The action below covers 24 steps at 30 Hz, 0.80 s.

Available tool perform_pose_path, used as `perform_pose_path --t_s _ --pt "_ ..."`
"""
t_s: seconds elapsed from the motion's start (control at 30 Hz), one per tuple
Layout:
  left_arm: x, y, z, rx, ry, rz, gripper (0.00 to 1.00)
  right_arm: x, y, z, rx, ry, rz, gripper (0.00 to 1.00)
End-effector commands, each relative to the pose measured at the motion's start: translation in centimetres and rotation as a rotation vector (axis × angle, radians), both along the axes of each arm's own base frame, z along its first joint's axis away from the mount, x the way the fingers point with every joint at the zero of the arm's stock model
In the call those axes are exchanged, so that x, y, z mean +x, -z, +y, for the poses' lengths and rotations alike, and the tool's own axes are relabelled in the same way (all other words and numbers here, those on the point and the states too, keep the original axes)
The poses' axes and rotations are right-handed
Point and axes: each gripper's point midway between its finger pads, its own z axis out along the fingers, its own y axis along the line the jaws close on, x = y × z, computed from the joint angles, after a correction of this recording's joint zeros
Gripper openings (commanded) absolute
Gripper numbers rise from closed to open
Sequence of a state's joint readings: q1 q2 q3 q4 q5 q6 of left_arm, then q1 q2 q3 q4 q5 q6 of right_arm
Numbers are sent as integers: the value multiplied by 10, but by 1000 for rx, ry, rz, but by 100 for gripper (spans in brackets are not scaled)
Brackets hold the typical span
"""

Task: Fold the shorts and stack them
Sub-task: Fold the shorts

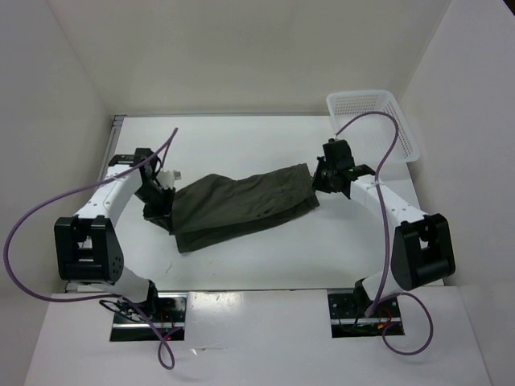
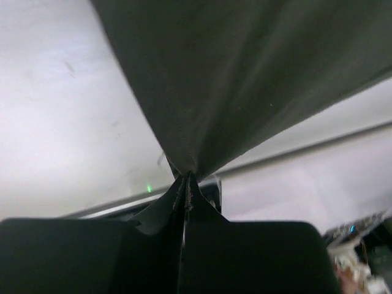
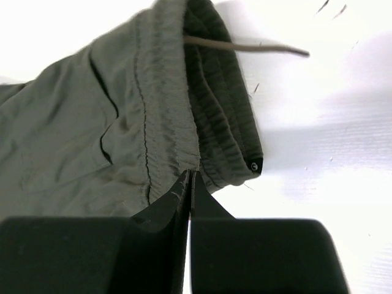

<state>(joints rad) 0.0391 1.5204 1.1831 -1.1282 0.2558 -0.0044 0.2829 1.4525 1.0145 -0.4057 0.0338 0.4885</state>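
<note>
A pair of dark olive-green cloth shorts (image 1: 241, 205) lay across the middle of the white tabletop (image 1: 241, 141), drawn out lengthwise between the two arms. The shorts were doubled over. An upper layer lay on a lower one, and the lower layer's edge showed along the near side. The gathered waistband (image 3: 184, 92) was at the right end and the leg end was at the left.

The white-and-black left arm (image 1: 105, 201) reached in from the left. The left jaws were together, clamped on the left end of the shorts. In the left wrist view the cloth (image 2: 245, 73) spread away from the pinch in a smooth, taut sheet, with the pale tabletop showing behind it.

The matching right arm (image 1: 394, 213) reached in from the right. The right jaws were also together, clamped on the edge of the waistband. In the right wrist view the elastic gathers ran away from the pinch. A thin beige drawstring (image 3: 245, 46) trailed from the waistband out over the tabletop to the right, and a small dark eyelet (image 3: 255, 165) sat at the waistband's near corner.

A white plastic lattice basket (image 1: 374, 121) stood at the far right corner of the tabletop, beyond the right arm and apart from the shorts. A purple cable (image 1: 48, 209) looped out from the left arm.
</note>
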Motion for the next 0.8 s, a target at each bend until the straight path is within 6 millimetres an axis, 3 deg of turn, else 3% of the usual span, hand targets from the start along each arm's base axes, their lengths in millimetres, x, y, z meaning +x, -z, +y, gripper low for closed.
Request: perform_pose_path --t_s 0.0,0.07,0.13,0.23,0.3,0.37,0.4,0.43,0.5,0.53,0.6,0.67,0.77 --pt "-51 -3 -16 -12 75 176 0 -3 15 -5 -32 0 50 1" --pt "-66 10 -30 -2 159 233 2 -9 44 -13 -54 29 131 1" --pt "-70 14 -38 4 207 249 16 -10 64 -14 -48 46 185 1" --pt "-74 17 -42 23 252 260 55 -16 80 -14 -54 41 234 34" --pt "-69 17 -41 46 263 240 59 -15 79 -10 -37 31 230 59" --pt "-52 23 -25 112 233 169 60 -13 66 -10 -22 30 175 64" --pt "-25 24 -19 130 198 54 60 -13 60 -10 -15 30 152 67" --pt "4 18 1 160 110 -34 60 -12 54 -9 -9 29 126 69" --pt "60 1 24 167 -2 -246 56 -10 37 -11 4 34 57 76" --pt "78 -7 45 179 -74 -309 56 -11 36 -11 1 27 43 78" --pt "110 -13 54 169 -104 -398 56 -5 31 -10 5 20 5 80" --pt "122 2 49 132 -94 -381 60 -3 28 -3 30 -14 -14 81" --pt "134 22 37 53 -75 -350 64 -2 44 0 19 -47 18 81"
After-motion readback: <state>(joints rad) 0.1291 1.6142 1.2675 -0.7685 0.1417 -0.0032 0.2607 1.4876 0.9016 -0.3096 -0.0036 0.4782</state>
